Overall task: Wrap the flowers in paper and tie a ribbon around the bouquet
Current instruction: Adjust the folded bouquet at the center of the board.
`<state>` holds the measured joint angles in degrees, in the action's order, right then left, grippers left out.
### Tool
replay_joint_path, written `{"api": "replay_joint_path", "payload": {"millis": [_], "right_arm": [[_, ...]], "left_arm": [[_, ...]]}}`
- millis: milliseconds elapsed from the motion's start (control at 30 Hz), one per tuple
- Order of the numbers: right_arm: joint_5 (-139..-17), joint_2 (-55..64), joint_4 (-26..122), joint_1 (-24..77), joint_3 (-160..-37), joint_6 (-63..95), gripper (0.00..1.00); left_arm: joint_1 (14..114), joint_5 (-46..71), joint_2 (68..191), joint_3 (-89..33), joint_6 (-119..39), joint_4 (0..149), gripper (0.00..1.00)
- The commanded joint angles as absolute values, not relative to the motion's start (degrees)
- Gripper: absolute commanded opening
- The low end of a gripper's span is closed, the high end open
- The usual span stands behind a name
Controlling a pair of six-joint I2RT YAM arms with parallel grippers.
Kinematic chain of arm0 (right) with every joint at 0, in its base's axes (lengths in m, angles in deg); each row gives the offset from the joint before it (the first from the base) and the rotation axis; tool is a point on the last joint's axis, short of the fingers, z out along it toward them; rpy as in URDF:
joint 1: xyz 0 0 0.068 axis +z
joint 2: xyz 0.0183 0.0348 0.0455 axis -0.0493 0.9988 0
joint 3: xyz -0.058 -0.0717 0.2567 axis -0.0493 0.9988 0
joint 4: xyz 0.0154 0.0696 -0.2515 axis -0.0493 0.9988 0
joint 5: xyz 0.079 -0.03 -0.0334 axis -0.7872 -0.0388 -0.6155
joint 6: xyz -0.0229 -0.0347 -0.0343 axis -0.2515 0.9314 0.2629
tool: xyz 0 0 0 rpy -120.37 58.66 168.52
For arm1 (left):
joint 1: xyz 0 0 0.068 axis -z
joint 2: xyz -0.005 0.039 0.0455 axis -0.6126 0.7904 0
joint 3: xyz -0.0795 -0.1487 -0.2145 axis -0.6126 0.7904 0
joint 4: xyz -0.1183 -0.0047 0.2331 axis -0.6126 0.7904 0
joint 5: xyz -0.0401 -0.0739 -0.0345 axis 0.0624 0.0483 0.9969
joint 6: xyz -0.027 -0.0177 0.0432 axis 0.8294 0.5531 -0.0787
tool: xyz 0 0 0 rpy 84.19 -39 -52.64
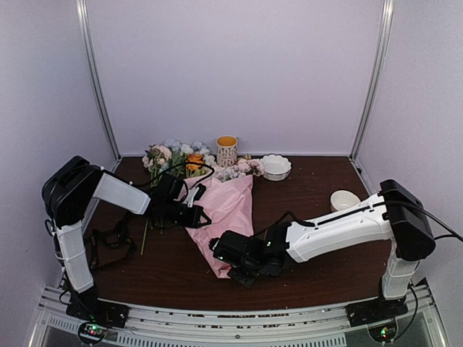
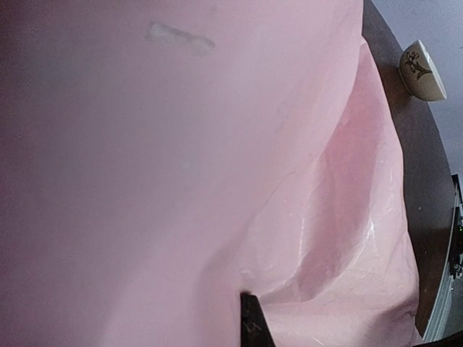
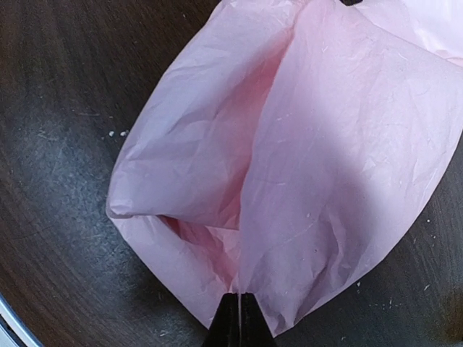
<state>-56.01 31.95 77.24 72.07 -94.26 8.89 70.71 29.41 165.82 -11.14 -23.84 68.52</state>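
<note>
On the surface (image 1: 325, 246), the bouquet (image 1: 230, 206) lies as a crinkled pale pink cone, its long axis running from flowers (image 1: 242, 168) at the far end to the narrow tip right at the right claw (image 3: 239, 307), which is closed on the paper (image 3: 325, 181) edge. The left claw (image 1: 201, 217), closed too, sits against its left flank; whether it pinches anything is hidden.

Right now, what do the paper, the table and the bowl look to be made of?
Paper: thin tissue-like wrapping sheet, matte pink; fine crinkles, soft folds, and it looks slightly translucent at single layers.
Table: dark brown wood or wood-look laminate, low sheen; faint grain streaks, cannot tell which.
Bowl: probably glazed ceramic; smooth cream wall with a dark printed motif.
</note>
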Motion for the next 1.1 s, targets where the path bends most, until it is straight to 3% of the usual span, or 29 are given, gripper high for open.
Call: {"api": "replay_joint_path", "payload": {"millis": [0,400,733,833,933,1067], "right_arm": [[-60.8,28.0,71.7,73.7,-94.3,13.7,0.00],[-67.1,40.3,75.0,76.2,-102.0,19.5,0.00],[-73.7,36.1,73.8,75.9,-100.3,19.3,0.34],[-86.6,28.6,69.5,74.1,-97.9,19.6,0.40],[-91.9,22.0,60.4,71.9,-92.5,15.6,0.41],[-83.3,22.4,58.7,66.9,-88.8,8.8,0.33]], "left_arm": [[70.4,23.9,173.0,-9.3,-24.7,78.3,0.00],[70.3,24.0,173.6,-9.7,-24.6,78.6,0.00],[69.5,26.3,173.6,-9.4,-25.1,77.9,0.00],[69.4,25.9,174.2,-9.0,-25.0,76.8,0.00],[69.2,27.3,174.9,-10.2,-25.2,77.8,0.00],[69.1,26.5,174.0,-8.3,-25.0,76.1,0.00]]}}
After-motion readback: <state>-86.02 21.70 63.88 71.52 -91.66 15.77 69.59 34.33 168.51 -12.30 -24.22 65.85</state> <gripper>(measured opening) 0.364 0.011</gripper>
